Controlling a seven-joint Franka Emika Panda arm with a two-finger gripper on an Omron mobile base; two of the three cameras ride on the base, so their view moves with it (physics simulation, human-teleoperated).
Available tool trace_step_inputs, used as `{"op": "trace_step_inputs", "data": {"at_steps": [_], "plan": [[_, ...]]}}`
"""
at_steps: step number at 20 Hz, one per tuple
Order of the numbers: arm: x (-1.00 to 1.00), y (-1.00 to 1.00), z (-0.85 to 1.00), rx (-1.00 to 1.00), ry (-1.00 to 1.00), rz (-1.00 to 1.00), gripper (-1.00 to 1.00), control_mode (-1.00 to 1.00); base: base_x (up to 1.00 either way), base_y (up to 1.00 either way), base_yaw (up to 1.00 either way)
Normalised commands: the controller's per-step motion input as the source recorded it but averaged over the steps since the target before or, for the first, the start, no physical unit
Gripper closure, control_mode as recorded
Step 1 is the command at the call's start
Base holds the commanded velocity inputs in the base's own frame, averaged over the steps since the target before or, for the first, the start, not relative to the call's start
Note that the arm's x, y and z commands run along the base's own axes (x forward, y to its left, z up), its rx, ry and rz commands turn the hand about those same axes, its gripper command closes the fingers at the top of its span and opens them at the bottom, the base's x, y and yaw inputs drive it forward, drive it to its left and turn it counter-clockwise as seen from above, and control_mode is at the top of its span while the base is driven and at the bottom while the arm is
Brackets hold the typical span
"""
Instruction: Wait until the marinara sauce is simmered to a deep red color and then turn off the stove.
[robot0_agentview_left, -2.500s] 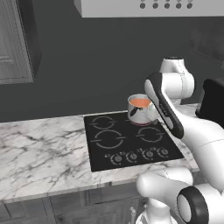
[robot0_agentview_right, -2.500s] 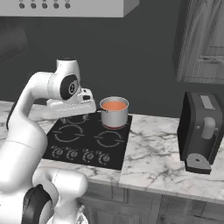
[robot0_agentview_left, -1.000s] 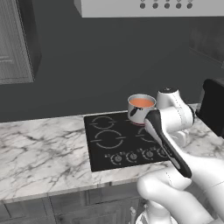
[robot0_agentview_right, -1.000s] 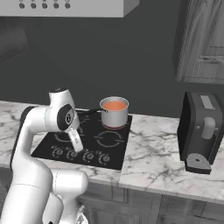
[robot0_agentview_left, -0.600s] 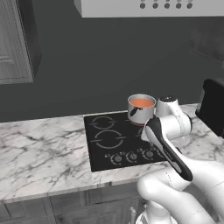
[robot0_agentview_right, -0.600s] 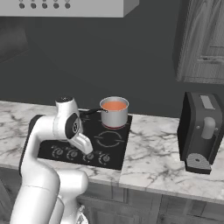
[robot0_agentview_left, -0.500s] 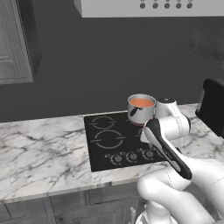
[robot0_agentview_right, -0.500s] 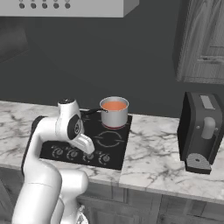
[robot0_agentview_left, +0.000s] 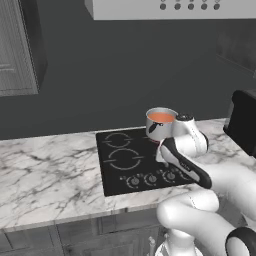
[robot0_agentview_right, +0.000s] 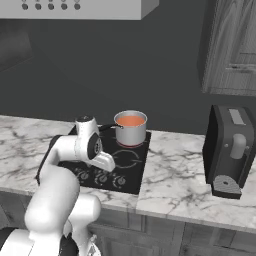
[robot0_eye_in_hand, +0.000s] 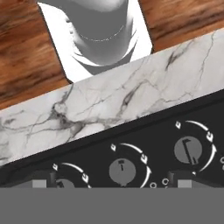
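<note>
While the arm bends low over the front edge of the table, the hand view looks straight down on the stove's (robot0_eye_in_hand: 131, 131) knob row: three round grey knobs, the middle knob (robot0_eye_in_hand: 122, 170) with its mark pointing up the picture, the right knob (robot0_eye_in_hand: 188, 150) turned differently, with white flame marks and arrows around each. The fingers (robot0_eye_in_hand: 177, 177) stand spread wide, their dark tips at the bottom on either side of the middle knob, holding nothing. Beyond the black glass lies a marble strip of the table (robot0_eye_in_hand: 109, 100), then wooden floor. Both base views add what lies farther back: the steel pot (robot0_agentview_right: 130, 129) on the stove's far right burner, its marinara sauce (robot0_agentview_left: 162, 117) orange-red. In both base views, a dark coffee machine (robot0_agentview_right: 231, 150) shows near the table's right end.
</note>
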Motion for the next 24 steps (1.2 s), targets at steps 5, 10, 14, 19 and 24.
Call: {"op": "trace_step_inputs", "data": {"at_steps": [5,10,14,19,24], "plan": [[0.43,0.0,-0.34,0.0,0.02,0.06,-1.0,-1.0,0.0,0.0,0.0],[0.29,0.0,-0.26,0.0,0.0,0.03,-1.0,-1.0,0.0,0.0,0.0],[0.08,0.0,-0.18,0.0,0.0,0.0,-1.0,-1.0,0.0,0.0,0.0],[-0.15,-0.08,-0.05,0.0,0.0,0.0,-1.0,-1.0,0.0,0.0,0.0],[-0.28,-0.03,-0.07,0.0,-0.01,0.0,-1.0,-1.0,0.0,0.0,0.0]]}}
